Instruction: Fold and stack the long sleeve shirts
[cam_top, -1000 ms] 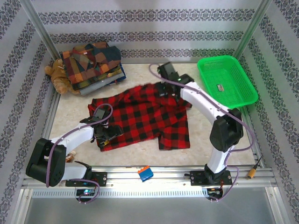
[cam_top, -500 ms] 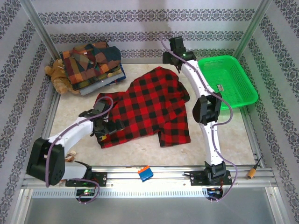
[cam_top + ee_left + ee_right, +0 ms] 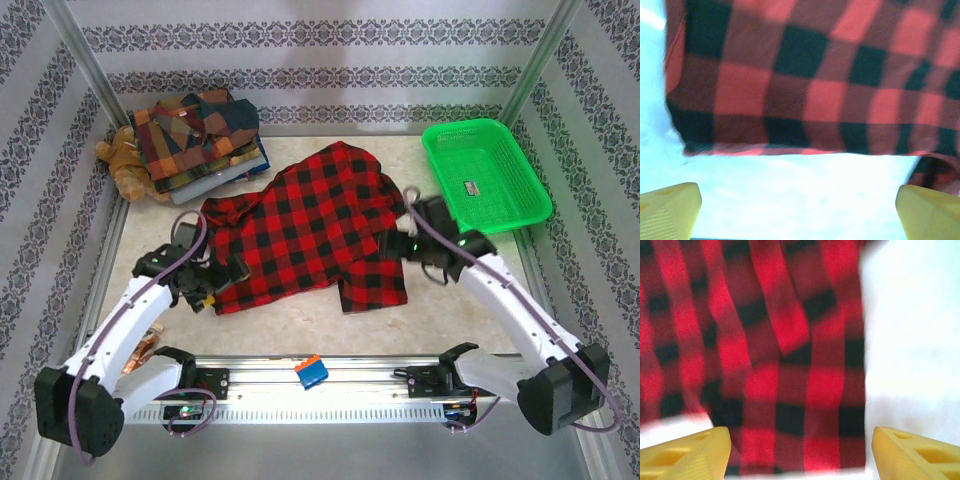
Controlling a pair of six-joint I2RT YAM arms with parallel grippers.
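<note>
Overhead view: pale marbled table (image 3: pixel 300 325) w/ patterned walls round it. A red-and-black check shirt (image 3: pixel 300 230) lies mid-table, spread but rumpled and not yet folded; one end reaches toward the back, a hem corner sits nr the front. A green plastic basket (image 3: pixel 487 178) is back right, apart from the shirt. A stack of folded plaid shirts (image 3: pixel 200 135) (orange, brown, green, navy) is back left, w/ a brown teddy bear (image 3: pixel 125 165) just beside it.

The left gripper (image 3: pixel 799 210) hovers at the shirt's front-left edge, jaws spread wide w/ nothing btwn them; bare table below, hem just ahead. The right gripper (image 3: pixel 800 452) is over the shirt's right edge, jaws also spread, cloth beneath but not pinched.

Judgement: this looks like the laying-out step, early in this shirt's fold. The next move prob. calls for each gripper to drop onto a cloth edge, pinch it, then smooth the shirt or bring a side over, before it goes onto the back-left stack.
</note>
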